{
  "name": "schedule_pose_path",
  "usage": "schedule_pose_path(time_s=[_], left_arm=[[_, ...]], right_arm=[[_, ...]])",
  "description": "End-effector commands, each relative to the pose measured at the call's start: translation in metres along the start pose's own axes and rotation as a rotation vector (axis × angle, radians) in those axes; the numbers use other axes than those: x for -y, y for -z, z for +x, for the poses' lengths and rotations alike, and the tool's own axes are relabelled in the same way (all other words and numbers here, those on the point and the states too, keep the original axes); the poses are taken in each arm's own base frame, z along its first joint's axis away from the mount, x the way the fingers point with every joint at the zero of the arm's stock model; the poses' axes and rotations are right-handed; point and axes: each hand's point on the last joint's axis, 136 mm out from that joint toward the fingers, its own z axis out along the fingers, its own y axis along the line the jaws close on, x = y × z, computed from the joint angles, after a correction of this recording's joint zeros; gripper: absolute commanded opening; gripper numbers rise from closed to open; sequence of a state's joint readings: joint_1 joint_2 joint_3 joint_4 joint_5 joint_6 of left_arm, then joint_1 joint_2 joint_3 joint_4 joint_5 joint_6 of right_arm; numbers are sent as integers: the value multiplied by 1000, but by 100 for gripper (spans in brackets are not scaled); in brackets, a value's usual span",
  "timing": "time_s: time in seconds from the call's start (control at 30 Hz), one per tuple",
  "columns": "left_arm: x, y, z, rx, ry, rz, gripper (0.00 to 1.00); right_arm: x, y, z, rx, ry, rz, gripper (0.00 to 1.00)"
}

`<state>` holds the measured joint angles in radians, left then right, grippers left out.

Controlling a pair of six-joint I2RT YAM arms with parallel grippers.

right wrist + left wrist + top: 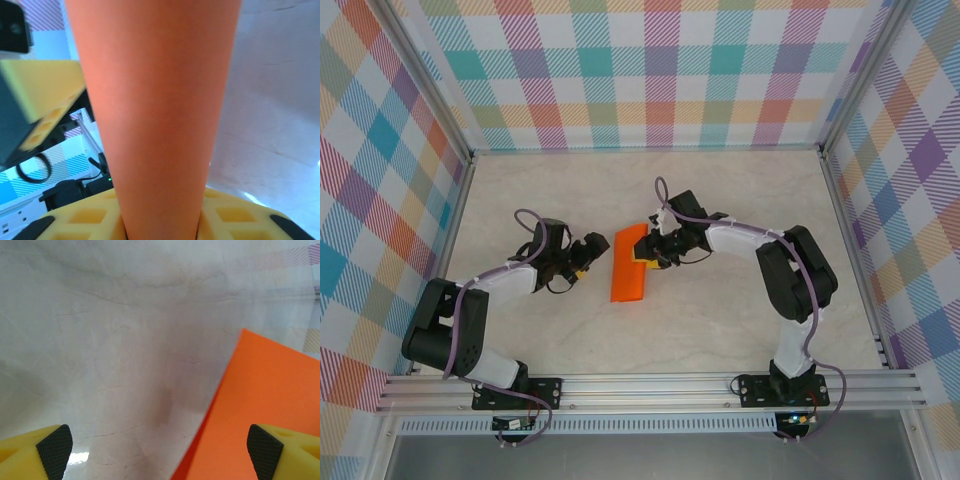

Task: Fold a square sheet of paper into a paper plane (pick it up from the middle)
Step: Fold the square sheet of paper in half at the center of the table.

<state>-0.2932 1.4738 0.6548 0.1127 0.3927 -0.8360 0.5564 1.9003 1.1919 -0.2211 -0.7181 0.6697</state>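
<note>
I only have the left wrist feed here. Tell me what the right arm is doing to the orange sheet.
Observer: Seen from above, the right gripper is closed on the right edge of the orange sheet.
Operator: Give me the sheet's outline.
Observer: From above it is a narrow rectangle, longer near-to-far than across.
Operator: Report where my gripper sits.
Observer: Your open left gripper is just off the sheet's left edge, opposite the right gripper.

I work in a robotics lab cell, as shown by the aluminium rail I am bolted to along the bottom of the overhead frame, the pale marble-look tabletop, and pastel checked walls on metal posts boxing it in.
</note>
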Motion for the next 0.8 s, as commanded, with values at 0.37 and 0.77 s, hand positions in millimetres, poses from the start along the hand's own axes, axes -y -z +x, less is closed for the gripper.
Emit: schedule_pose_path(time_s=[0.37,0.77], left_arm=[[23,-6,19,-51,-73,63,92],[45,-27,40,-120,-121,107,80]], right_arm=[[66,20,-1,35,-16,360,64],[88,33,4,81,-101,491,60]])
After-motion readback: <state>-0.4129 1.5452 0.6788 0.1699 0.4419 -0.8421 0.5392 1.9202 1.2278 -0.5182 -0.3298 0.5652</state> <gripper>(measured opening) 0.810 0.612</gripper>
